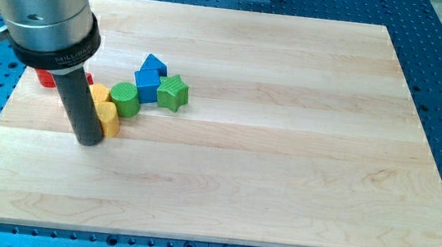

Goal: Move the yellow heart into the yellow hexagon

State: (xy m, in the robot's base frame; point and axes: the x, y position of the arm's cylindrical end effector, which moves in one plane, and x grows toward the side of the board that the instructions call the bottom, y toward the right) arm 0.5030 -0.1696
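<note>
Yellow heart [108, 117] touches right side of my tip [88, 140] in camera view; hexagon [99, 93] just above heart, partly hidden by rod. No jaws here. You nudge heart upward slowly, keeping clear of green block [125, 99].

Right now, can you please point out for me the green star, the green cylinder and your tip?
green star [173, 93]: camera view, middle of its top face.
green cylinder [125, 94]: camera view, its round top face.
my tip [89, 138]: camera view, the rod's very lower end, just left of the yellow blocks.
</note>
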